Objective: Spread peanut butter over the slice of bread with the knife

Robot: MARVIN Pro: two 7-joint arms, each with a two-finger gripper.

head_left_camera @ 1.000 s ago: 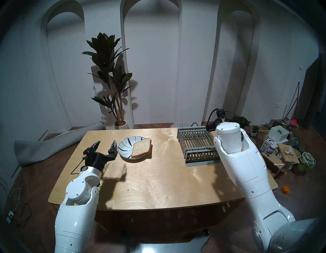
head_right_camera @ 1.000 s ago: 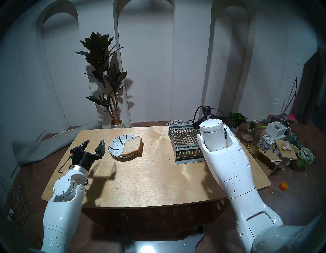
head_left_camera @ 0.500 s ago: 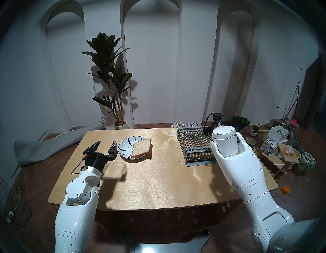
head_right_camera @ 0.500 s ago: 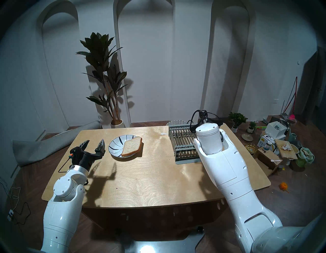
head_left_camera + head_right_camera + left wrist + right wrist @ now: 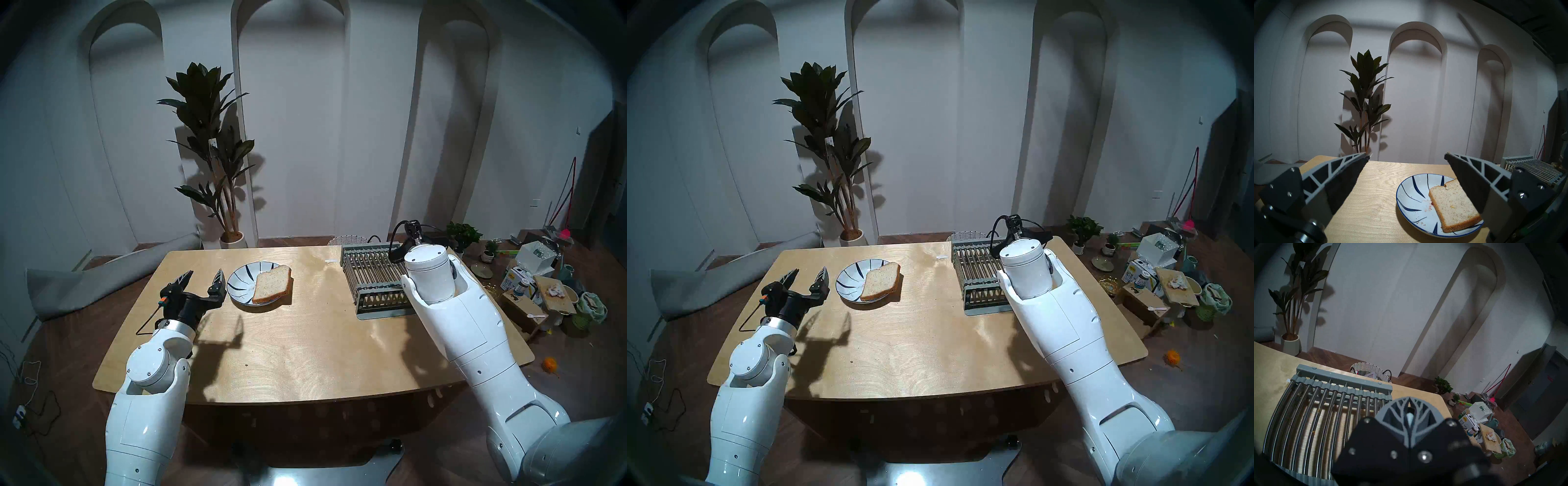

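The slice of bread (image 5: 273, 284) (image 5: 880, 283) (image 5: 1454, 207) lies on the right half of a white plate with blue stripes (image 5: 241, 281) (image 5: 1412, 195) and overhangs its rim. My left gripper (image 5: 205, 271) (image 5: 810, 269) (image 5: 1407, 155) hovers just left of the plate, open and empty. My right gripper (image 5: 1409, 401) is shut above the right end of the rack. A pale bluish-white bit, the knife's handle (image 5: 1410, 417), shows between its fingers; the blade is hidden. The peanut butter is out of view.
A grey rack with metal bars (image 5: 373, 275) (image 5: 1322, 412) stands on the wooden table (image 5: 305, 339) at the back right. A wicker basket (image 5: 1371, 372) sits on the floor behind it. Boxes and clutter (image 5: 543, 288) lie on the floor to the right.
My right arm has shifted a little to the left over the rack, gripper still shut. The left arm, plate and bread have not moved.
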